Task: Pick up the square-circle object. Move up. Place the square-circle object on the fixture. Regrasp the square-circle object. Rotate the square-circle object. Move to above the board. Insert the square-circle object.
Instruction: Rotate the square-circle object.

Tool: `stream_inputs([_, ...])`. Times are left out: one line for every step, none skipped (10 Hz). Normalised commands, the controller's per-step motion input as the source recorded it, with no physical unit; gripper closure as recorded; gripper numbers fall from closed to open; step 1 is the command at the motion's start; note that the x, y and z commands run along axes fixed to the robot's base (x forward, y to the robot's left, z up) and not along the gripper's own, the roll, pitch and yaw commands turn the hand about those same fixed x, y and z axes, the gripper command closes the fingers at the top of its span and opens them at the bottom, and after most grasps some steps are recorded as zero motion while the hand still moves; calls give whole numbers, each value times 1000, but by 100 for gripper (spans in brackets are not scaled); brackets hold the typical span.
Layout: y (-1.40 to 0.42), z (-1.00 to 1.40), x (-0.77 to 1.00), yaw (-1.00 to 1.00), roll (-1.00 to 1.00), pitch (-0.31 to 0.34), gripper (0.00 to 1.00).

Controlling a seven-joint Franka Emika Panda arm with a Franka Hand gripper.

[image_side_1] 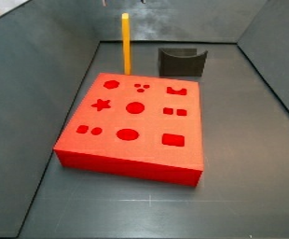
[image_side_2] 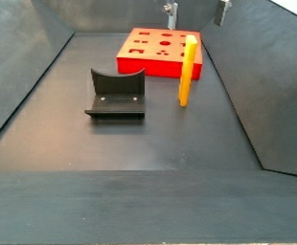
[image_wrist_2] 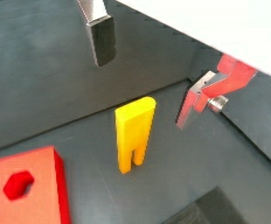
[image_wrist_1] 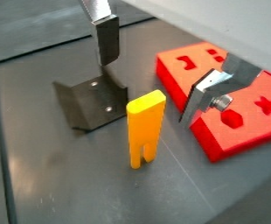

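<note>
**Yellow bar stands upright on the tray floor, hand open above it**

The square-circle object [image_side_2: 186, 70] stands on end on the dark tray floor [image_side_2: 151, 134], unsupported by anything else. In both wrist views it shows as a yellow bar [image_wrist_1: 144, 129] with a slot cut into its lower end, forming two short legs that rest on the floor [image_wrist_2: 133, 136]. In a side view it rises as a thin yellow-orange post [image_side_1: 126, 43] just behind the far edge of the board [image_side_1: 134, 117], near that edge's left corner.

The hand [image_side_2: 196, 13] hovers above the bar, apart from it, with nothing between the fingers. Its jaws are spread wide: in a wrist view one finger [image_wrist_1: 104, 35] hangs over the fixture side, while the opposite finger [image_wrist_1: 204, 94] lies over the board, and the bar's top sits well below the gap between them. In the side view that looks along the tray, only the fingertips reach down from the picture's upper edge.

The fixture [image_side_2: 117, 93] sits on the floor beside the bar, apart from it, its upright back plate and base plate both visible [image_wrist_1: 91, 102]. It is also near the board's far edge, to the right of the bar [image_side_1: 182, 62].

The board lies flat on the floor, red, its star, circle, square and hexagon cut-outs all open [image_side_2: 158, 50].
</note>
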Motion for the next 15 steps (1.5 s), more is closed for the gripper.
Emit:
stream_inputs([12, -31, 33, 1000, -3, 6, 0])
stream_inputs([6, -31, 34, 1000, -3, 6, 0])
stream_inputs([4, -30, 34, 1000, -3, 6, 0])
stream_inputs([3, -30, 34, 1000, -3, 7, 0])
stream_inputs([2, -29, 35, 1000, -3, 7, 0])
stream_inputs([1, -28, 35, 1000, -3, 7, 0])
stream_inputs([1, -28, 35, 1000, -3, 7, 0])
stream_inputs([1, -28, 35, 1000, -3, 7, 0])
stream_inputs([0, -28, 35, 1000, -3, 8, 0])
stream_inputs([0, -28, 35, 1000, -3, 8, 0])
stream_inputs([0, -27, 35, 1000, -3, 8, 0])
stream_inputs([0, -27, 35, 1000, -4, 8, 0])
stream_inputs([0, -27, 35, 1000, -4, 9, 0])
stream_inputs([0, -27, 35, 1000, -4, 9, 0])
stream_inputs([0, -27, 35, 1000, -4, 9, 0])
